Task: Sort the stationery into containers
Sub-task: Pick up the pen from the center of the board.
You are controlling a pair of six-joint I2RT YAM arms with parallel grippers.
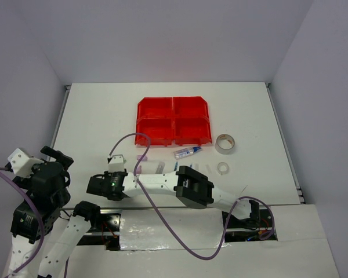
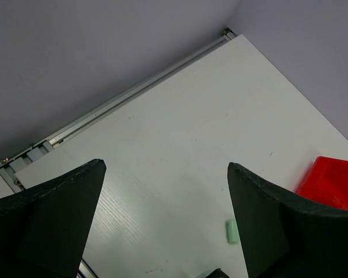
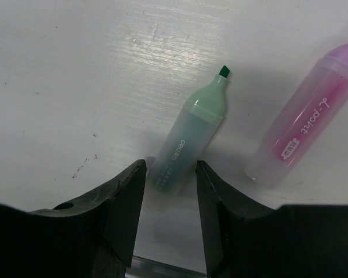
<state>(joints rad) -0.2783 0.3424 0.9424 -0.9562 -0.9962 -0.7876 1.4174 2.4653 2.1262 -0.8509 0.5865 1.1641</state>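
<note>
The green highlighter (image 3: 188, 136) lies flat on the white table (image 3: 75, 69). In the right wrist view its long axis runs on a diagonal: the bare, uncapped chisel tip points up and to the right, away from the fingers, and the blunt rear end points back toward the camera. The right gripper (image 3: 169, 168) straddles that rear end. Its jaws are parted only a little wider than the barrel, with one dark finger (image 3: 124, 202) on each side. A thin sliver of table seems to show on either side, so the fingers look to be just beside the barrel rather than pinching it, though the view is too tight to be sure. Near the green highlighter on the right lies a pink highlighter (image 3: 301, 127) on much the same slant, apart from both it and the fingers. From above, the right arm reaches across to the near left part of the table and hides the green highlighter. That spot is nearer than the red containers (image 1: 173, 119) and well apart from them. The left gripper (image 2: 165, 168) hangs above the table with its jaws spread wide and nothing between them; a green highlighter cap lies on the table below it
</note>
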